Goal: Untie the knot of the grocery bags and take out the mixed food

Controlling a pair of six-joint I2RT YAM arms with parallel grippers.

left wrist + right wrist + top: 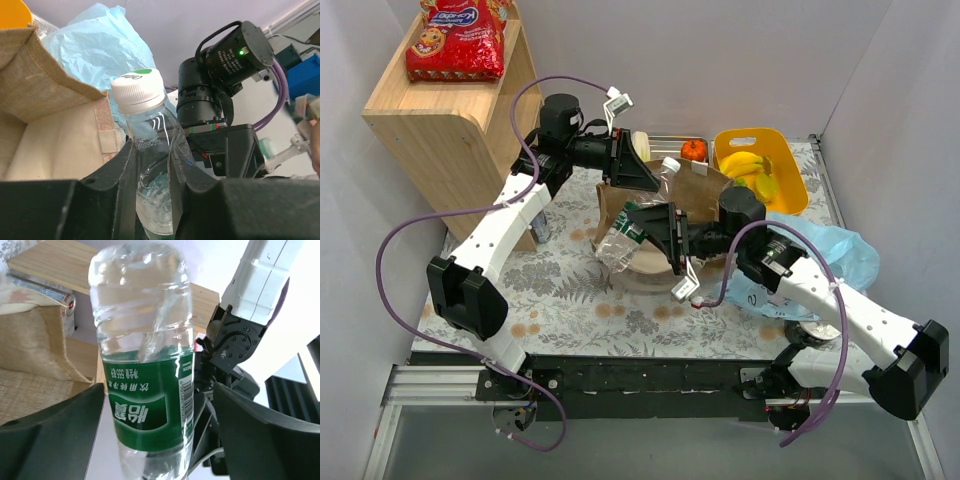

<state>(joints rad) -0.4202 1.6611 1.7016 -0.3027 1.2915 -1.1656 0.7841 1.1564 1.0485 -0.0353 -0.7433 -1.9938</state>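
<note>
The clear bottle [623, 240] with a white cap and green label hangs tilted over the table, cap towards the brown paper bag [705, 190]. My left gripper [648, 180] is shut on its shoulder just below the cap [137, 90]. My right gripper [640, 222] is open around the labelled body [147, 410], with a gap beside the right finger [260, 435]. The light-blue plastic bag [835, 250] lies crumpled at the right; its knot is not visible. The red crisp packet [455, 40] sits on the wooden shelf [440, 125]. Bananas [750, 168] and the orange pumpkin [694, 150] are at the back.
The yellow tub [792, 175] holds the bananas; the steel tray [665, 140] is beside it. The open brown paper bag lies under the bottle. A white-blue packet [760, 295] lies under my right arm. Walls close in both sides.
</note>
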